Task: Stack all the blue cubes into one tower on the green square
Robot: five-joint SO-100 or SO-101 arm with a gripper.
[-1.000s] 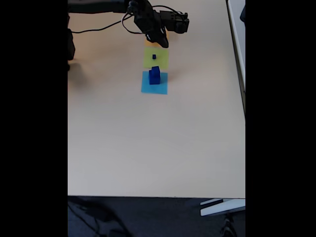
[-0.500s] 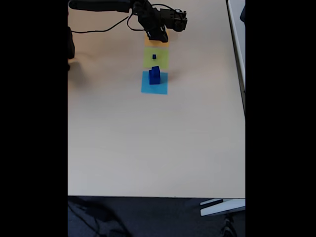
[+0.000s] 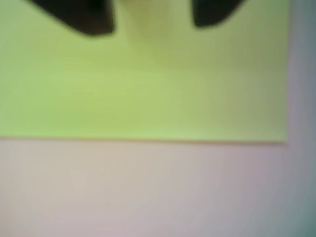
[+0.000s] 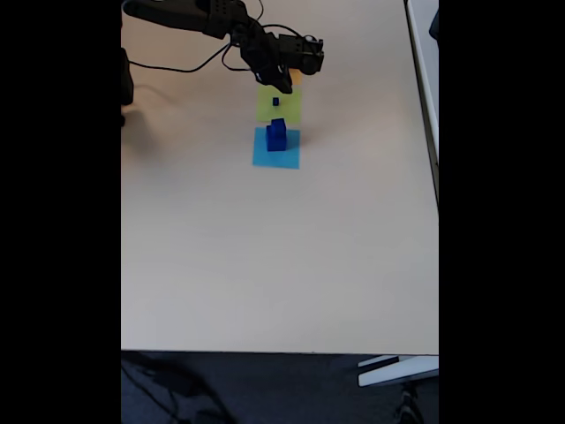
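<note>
Gripper sits at the far end of the worktop in the fixed view, tips over the far edge of the green square. In the wrist view the two dark fingers come in from the top edge with a clear gap between them, so the gripper is open and nothing is held.

Wrist view is blurry: mostly green square filling the upper half, pale worktop below and along the right.

Fixed view gives the rest. Small cube lies on the green square, just in front of the gripper tips, apart from them as far as can be told. Nearer the camera, the light-blue square lies just short of the green one's near edge. On it stand the two bigger cubes, one on the other; too small to tell exactly where they meet. A bit of orange square peeks out behind the gripper, beyond the green one. Black cable loops on the worktop left of the arm. So the three squares run in a line away from the camera: light-blue, green, orange.
</note>
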